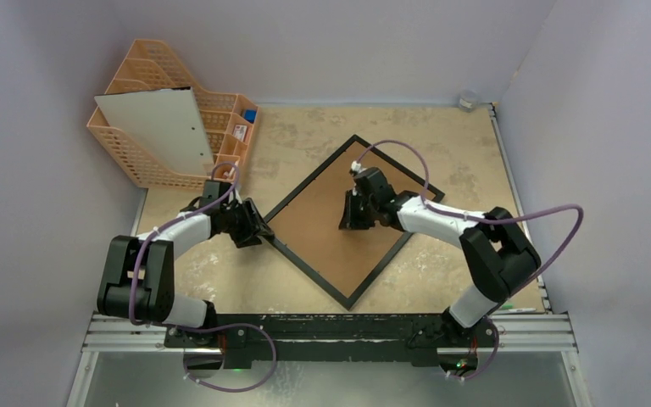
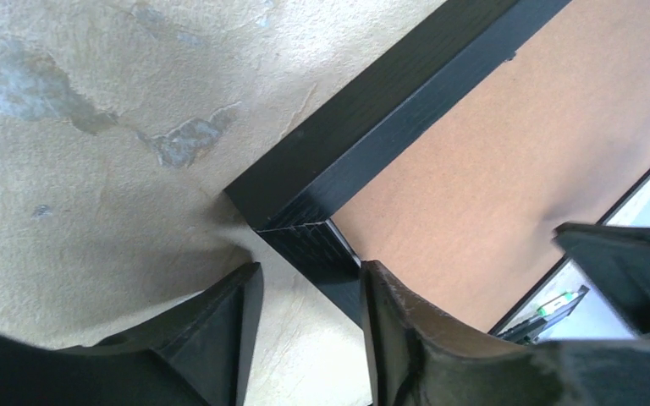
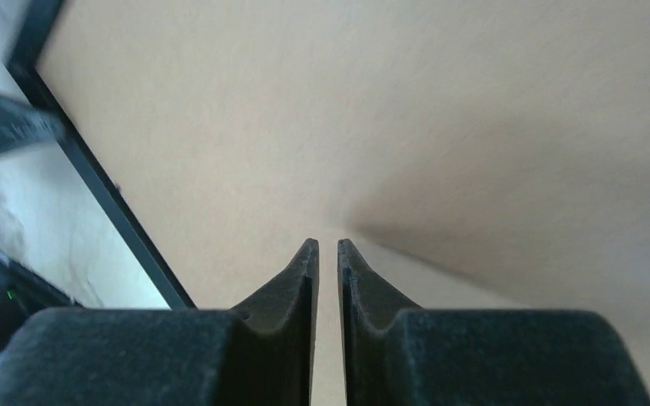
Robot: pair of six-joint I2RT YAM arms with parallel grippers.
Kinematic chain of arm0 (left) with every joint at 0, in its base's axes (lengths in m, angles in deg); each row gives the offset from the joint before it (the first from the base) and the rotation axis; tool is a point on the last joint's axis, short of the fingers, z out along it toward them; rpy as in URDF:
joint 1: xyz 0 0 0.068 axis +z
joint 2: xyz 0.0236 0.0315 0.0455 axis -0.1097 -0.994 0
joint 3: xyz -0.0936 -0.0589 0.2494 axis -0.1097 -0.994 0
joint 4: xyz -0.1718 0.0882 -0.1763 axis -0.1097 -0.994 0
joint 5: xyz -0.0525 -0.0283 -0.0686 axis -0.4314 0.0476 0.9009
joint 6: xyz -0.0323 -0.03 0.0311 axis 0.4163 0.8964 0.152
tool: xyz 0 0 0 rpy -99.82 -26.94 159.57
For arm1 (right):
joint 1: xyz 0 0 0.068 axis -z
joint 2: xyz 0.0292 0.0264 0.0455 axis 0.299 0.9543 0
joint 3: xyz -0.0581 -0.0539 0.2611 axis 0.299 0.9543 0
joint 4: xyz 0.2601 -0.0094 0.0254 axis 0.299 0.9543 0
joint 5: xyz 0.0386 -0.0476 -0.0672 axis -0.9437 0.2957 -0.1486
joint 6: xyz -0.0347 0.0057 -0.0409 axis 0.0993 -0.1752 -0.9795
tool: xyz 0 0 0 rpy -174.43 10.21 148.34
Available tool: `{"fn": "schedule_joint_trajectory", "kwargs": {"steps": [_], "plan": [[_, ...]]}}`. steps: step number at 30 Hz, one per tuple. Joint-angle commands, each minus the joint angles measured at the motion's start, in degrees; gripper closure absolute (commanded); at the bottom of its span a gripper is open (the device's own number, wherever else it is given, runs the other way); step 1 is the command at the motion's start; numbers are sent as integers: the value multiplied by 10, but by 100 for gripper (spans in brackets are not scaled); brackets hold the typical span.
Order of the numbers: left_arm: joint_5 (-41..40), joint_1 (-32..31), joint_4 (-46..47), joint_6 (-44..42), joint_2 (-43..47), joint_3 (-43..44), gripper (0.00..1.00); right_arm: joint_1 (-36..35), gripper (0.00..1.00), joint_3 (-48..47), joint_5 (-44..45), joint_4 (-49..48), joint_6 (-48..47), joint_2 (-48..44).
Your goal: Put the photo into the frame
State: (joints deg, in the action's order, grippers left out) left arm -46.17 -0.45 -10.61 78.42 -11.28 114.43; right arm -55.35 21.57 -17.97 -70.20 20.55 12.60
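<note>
The frame lies face down on the table, turned like a diamond, with its brown backing board facing up. My left gripper is open at the frame's left corner. In the left wrist view it straddles the black border just below the corner, one finger on the table side and one over the board. My right gripper is low over the middle of the board. In the right wrist view its fingers are almost together with nothing between them. The photo is not in view.
An orange basket organiser stands at the back left with a white board leaning in it and small items in its side bins. A small round object sits at the back right corner. Walls enclose the table.
</note>
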Motion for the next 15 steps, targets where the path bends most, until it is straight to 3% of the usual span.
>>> {"fn": "schedule_joint_trajectory", "kwargs": {"steps": [1, 4, 11, 15], "plan": [[-16, 2, -18, -17, 28, 21, 47, 31, 79, -78, 117, 40, -7, -57], [9, 2, -19, -24, 49, 32, 38, 68, 64, -118, 147, 41, 0, -71], [44, 1, -36, -45, 75, 44, 33, 205, 34, -210, 192, 71, -22, -3], [7, 2, -84, -34, 86, 41, 30, 271, 13, -250, 178, 63, -36, 52]]}}
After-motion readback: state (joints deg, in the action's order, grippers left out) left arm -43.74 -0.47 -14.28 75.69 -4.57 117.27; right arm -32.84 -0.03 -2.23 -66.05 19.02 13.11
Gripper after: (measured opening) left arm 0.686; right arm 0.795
